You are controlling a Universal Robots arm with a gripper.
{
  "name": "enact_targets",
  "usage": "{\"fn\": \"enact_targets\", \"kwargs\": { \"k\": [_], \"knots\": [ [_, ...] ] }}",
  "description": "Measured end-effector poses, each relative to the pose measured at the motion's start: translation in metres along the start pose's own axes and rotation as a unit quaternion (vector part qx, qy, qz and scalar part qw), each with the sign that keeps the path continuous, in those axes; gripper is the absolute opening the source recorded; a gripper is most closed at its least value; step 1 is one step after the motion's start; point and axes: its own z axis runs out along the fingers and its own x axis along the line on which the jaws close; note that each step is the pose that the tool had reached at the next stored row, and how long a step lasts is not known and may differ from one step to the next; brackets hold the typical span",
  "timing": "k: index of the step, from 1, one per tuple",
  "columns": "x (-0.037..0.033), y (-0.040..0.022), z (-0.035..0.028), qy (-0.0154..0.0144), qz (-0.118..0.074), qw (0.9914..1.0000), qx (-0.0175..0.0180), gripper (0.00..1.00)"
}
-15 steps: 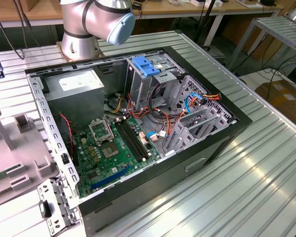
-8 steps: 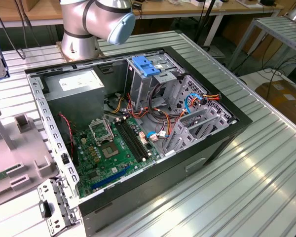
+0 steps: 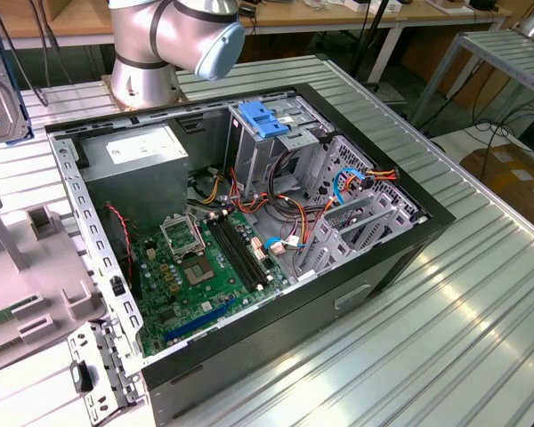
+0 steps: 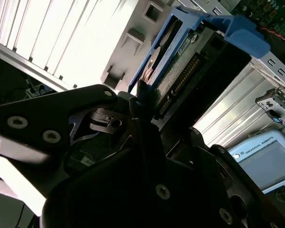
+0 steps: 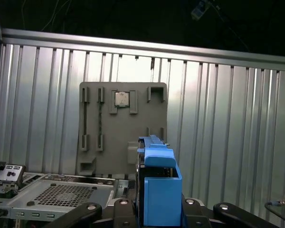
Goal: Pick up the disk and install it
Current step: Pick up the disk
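Disk (image 5: 159, 175): blue-framed, standing on edge, held clear of the table (image 3: 463, 338), near the grey tray (image 5: 118, 123) by the table edge on the exterior view's left.
Gripper (image 5: 159, 211): pinching the disk from both sides.
Case (image 3: 249, 231): open, lying mid-table; drive cage (image 3: 285, 147) well apart from the disk.
Done: pick-up, as I judge it.
Left: install; the disk is not yet in the case.

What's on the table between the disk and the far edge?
A gray plastic tray lies flat on the ribbed table there, a small chip seated in it; the first wrist view shows it beyond the disk.
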Motion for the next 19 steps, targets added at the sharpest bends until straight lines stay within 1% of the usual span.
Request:
{"fn": "enact_targets", "kwargs": {
  "k": [1,5,7,19],
  "knots": [
    [0.0006,-0.0022,-0.0001,0.0000,0.000,1.00000,0.0000,0.36],
    [0.0019,-0.0074,-0.0003,0.0000,0.000,1.00000,-0.0001,0.36],
    [0.0033,-0.0132,-0.0006,0.0000,0.000,1.00000,-0.0003,0.36],
    [0.0084,-0.0333,-0.0015,-0.0001,0.000,1.00000,-0.0007,0.36]
  ]
}}
